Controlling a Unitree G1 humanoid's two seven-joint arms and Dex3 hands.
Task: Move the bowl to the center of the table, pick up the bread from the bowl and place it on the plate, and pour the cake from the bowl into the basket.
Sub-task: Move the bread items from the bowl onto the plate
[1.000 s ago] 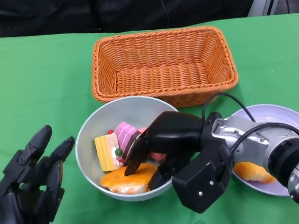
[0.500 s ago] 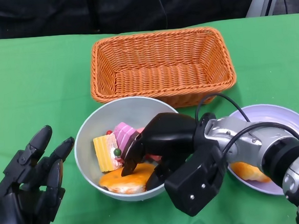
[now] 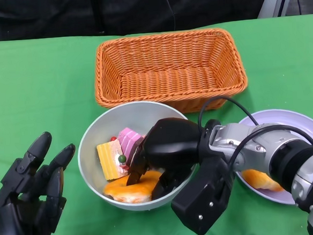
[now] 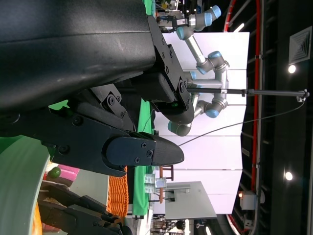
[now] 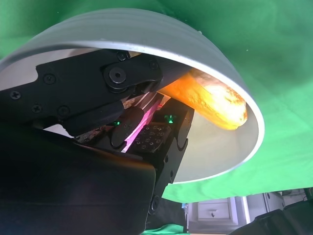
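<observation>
Over the last second my right hand (image 3: 164,152) had crept a little further across the bowl (image 3: 96,135), its fingers (image 3: 136,170) closing down on the bread (image 3: 132,188) at the bowl's near side. I judged the pick was nearly made, though the bread had not lifted; it sat pressed against the bowl's inner wall. In the right wrist view the fingers (image 5: 146,134) touched the loaf, yet I could not tell whether they truly gripped it. The bread looked golden, glazed and oblong, soft enough to dent. Beside it in the bowl lay the cake (image 3: 118,152), yellow and pink slices. The basket (image 3: 169,68) stood just behind the bowl, the plate (image 3: 302,126) to the bowl's right, another bread (image 3: 260,179) already on it. My left hand (image 3: 28,204) waited left of the bowl, fingers spread, holding nothing.
</observation>
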